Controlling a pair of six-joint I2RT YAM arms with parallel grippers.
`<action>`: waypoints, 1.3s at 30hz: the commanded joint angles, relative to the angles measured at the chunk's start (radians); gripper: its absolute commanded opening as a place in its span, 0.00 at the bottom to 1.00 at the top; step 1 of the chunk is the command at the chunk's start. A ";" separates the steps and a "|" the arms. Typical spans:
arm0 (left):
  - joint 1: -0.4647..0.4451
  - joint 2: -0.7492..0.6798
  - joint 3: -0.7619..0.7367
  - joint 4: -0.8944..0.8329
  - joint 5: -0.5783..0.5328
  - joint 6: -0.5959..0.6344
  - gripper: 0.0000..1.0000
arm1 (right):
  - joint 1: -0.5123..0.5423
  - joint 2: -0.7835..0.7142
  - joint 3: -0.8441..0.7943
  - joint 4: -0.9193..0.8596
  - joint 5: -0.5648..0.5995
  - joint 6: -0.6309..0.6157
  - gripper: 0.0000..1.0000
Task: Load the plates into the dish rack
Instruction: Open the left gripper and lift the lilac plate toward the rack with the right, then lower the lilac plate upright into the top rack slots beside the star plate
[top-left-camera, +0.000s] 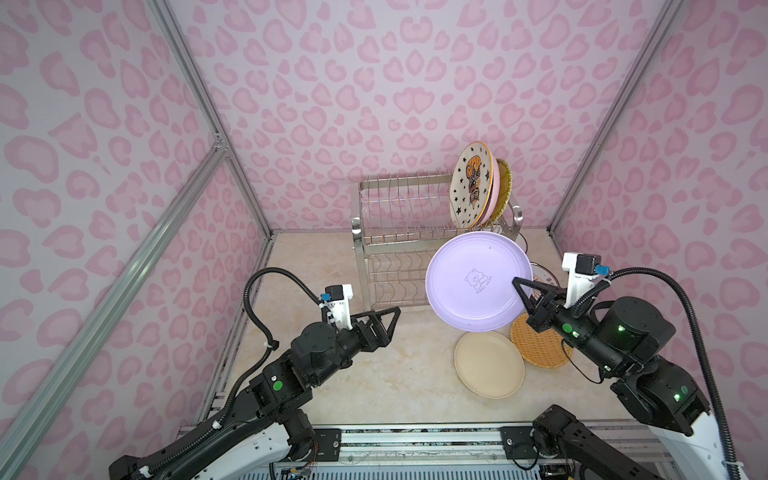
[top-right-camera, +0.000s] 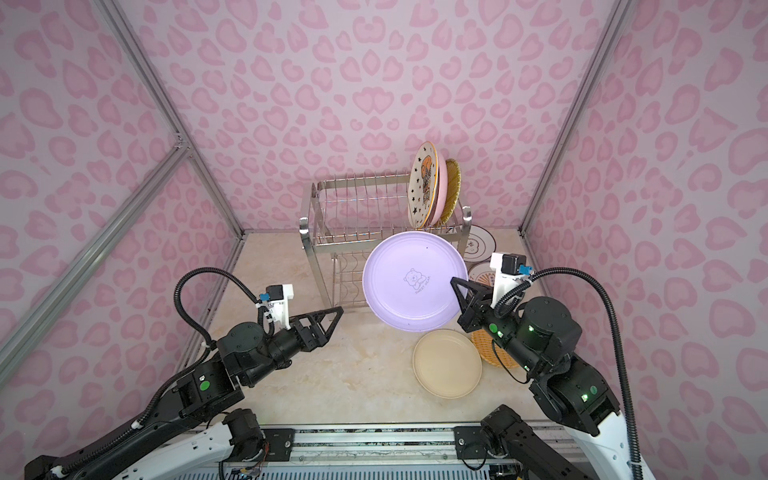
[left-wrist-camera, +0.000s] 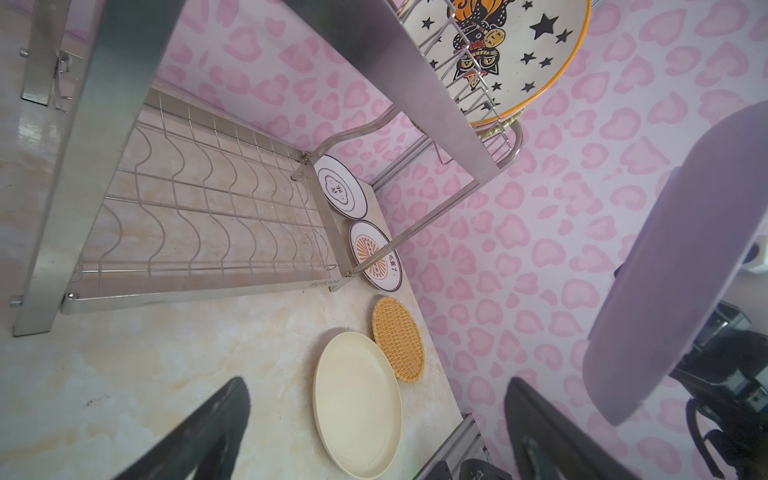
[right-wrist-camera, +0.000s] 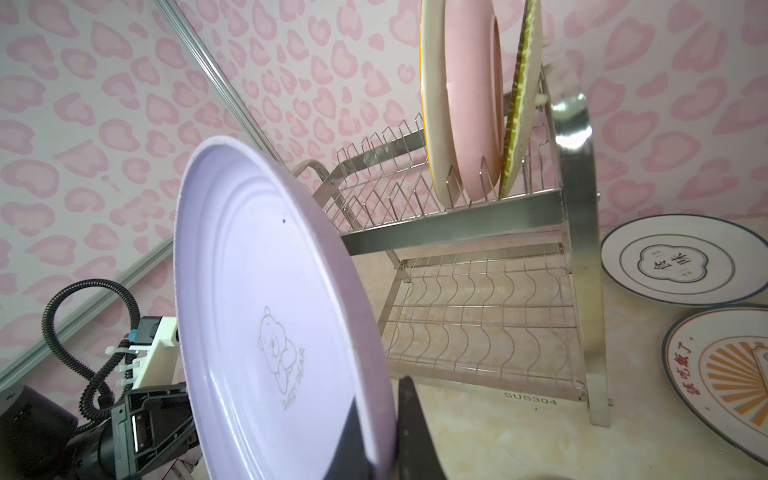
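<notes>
The dish rack is standing at the bench's back, with the star plate, middle plate and woven plate standing at its top right. The right end effector is holding the bear plate before it. The plain plate and second woven plate are lying below, and two printed plates are lying right of the rack.

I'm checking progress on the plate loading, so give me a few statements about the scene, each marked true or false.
1. The right gripper is shut on the lilac plate at its rim. True.
2. The left gripper holds the cream plate. False: it is open and empty; the cream plate lies on the table.
3. Three plates stand in the dish rack on its top tier. True: star plate, pink plate, wicker plate.
4. A plate sits on the lower tier. False: it is bare.
</notes>
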 joint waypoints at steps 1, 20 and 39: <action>0.001 0.003 -0.018 0.025 -0.013 0.005 0.97 | 0.004 0.038 0.056 0.051 0.050 -0.020 0.00; 0.001 0.061 -0.054 0.044 -0.016 -0.052 0.97 | 0.414 0.682 0.830 0.078 0.965 -0.547 0.00; 0.001 0.084 -0.084 0.045 -0.025 -0.100 0.97 | 0.371 1.035 1.002 0.483 1.316 -1.087 0.00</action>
